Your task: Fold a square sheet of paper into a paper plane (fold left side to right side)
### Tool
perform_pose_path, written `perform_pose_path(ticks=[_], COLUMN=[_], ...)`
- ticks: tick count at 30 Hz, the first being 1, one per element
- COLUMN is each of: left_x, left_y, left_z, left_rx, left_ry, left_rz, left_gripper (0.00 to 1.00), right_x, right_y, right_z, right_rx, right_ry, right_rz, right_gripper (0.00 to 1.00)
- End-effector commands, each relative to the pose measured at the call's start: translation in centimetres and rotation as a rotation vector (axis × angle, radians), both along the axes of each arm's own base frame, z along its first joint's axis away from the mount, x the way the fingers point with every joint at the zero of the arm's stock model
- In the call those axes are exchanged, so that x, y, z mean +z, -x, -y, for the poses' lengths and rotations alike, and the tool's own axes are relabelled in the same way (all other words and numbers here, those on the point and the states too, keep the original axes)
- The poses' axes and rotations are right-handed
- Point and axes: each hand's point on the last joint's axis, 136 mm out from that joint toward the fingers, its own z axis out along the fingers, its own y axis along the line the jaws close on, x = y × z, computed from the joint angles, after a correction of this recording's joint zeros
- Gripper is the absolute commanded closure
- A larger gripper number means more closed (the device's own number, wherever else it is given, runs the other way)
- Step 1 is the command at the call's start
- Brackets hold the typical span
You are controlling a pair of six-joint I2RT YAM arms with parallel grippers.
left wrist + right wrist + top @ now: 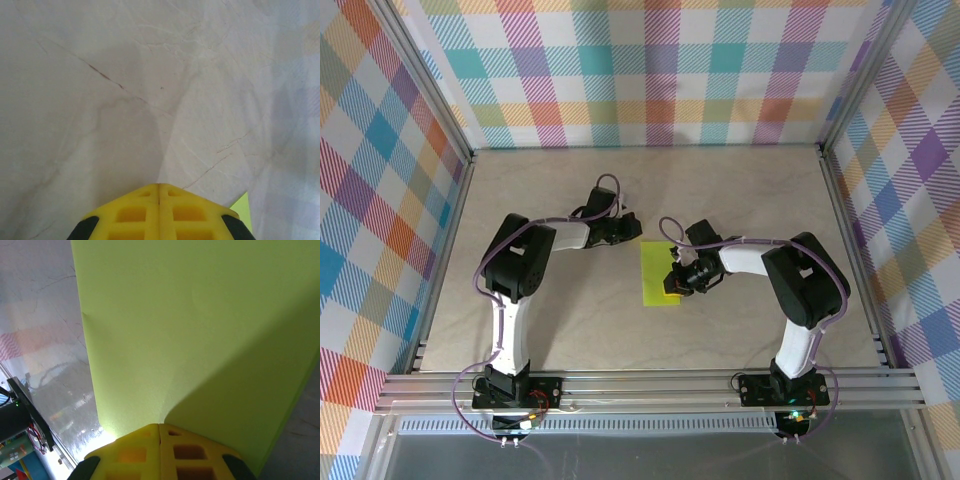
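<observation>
The square sheet of paper [658, 272] is lime and lies flat on the marble table as a narrow upright rectangle. My right gripper [672, 284] is shut, and its yellow fingertips rest on the sheet's lower right part. In the right wrist view the paper [190, 330] spreads out ahead of the shut right gripper [160, 426]. My left gripper [637, 232] is shut and empty, just beyond the sheet's far left corner. In the left wrist view the left gripper [159, 186] points at bare table, with a paper corner [242, 207] at its right. The paper plane is out of view.
Checkered cloth walls [650, 70] on aluminium posts enclose the table on three sides. A metal rail [650, 385] runs along the near edge by both arm bases. Bare marble table [740, 190] lies beyond and beside the paper.
</observation>
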Motion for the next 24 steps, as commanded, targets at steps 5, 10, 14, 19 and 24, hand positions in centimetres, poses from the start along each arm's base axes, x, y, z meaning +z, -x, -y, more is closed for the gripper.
perform_pose_path(ticks=[5, 10, 14, 19, 24], left_x=[3.4, 4.3, 4.6, 3.4, 0.9], left_y=[2.8, 7.8, 11.1, 13.1, 12.6], left_z=[-1.2, 0.4, 2.0, 3.8, 3.3], left_rx=[-0.001, -0.073, -0.126, -0.167, -0.132], left_ry=[0.009, 0.018, 0.009, -0.005, -0.059], left_rz=[0.041, 0.023, 0.009, -0.022, -0.060], left_gripper=[1.00, 1.00, 1.00, 1.00, 1.00], right_x=[-5.1, -5.2, -5.3, -4.9, -4.5], right_y=[2.5, 2.6, 2.7, 2.3, 2.0], right_z=[3.9, 4.0, 4.1, 3.5, 3.2], right_rx=[-0.049, -0.047, -0.046, -0.046, -0.046], right_ry=[0.231, 0.240, 0.243, 0.210, 0.195], right_rz=[-0.100, -0.097, -0.098, -0.090, -0.080], right_gripper=[1.00, 1.00, 1.00, 1.00, 1.00])
